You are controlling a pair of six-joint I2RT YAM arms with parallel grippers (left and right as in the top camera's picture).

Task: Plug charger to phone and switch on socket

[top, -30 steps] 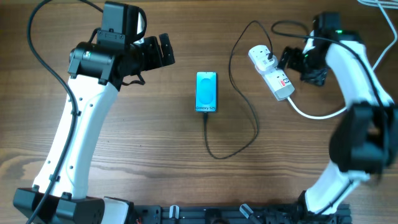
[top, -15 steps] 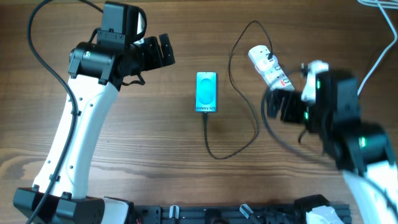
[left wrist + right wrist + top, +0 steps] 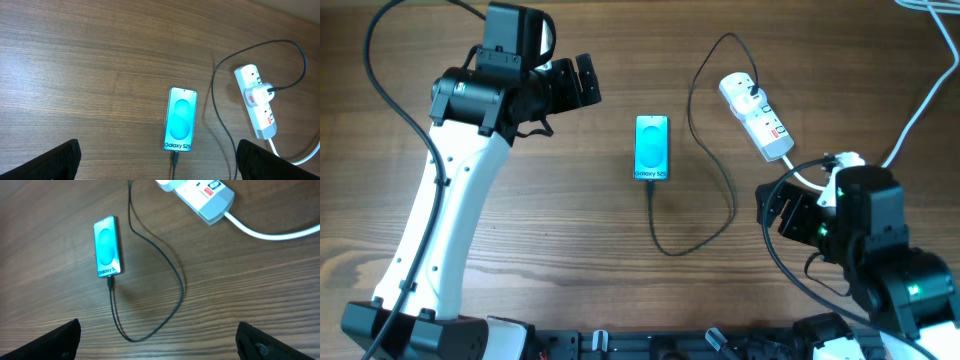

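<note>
Overhead view: the phone (image 3: pixel 652 148) lies flat on the wooden table (image 3: pixel 570 230), screen up and lit teal, its "Galaxy S25" edge turned toward the robot's base. The charger (image 3: pixel 728 195) meets that lettered edge with its small black tip, which touches the phone at the middle of the edge. From there the thin black cable drops a little further from the phone, curls round in a loop and climbs past the phone on the right arm's side.

The socket (image 3: pixel 758 118) lies on that same side of the phone, well apart from it and slightly further from the base, set at a slant. The cable ends at the white adapter (image 3: pixel 744 94) plugged into it. Small red marks show on the strip's top face; the switch positions are too small to tell. A thick white cord (image 3: pixel 270 232) leaves the end of the socket that points away from the phone.

The left tool (image 3: pixel 578 82) hangs on the phone's left-arm side, apart from it, jaws spread wide and holding nothing. In the left wrist view its dark fingers (image 3: pixel 55 162) sit at the bottom corners with the phone between them.

The right tool (image 3: pixel 775 208) sits on the phone's other side, nearer the base than the socket, jaws likewise spread wide and empty.
</note>
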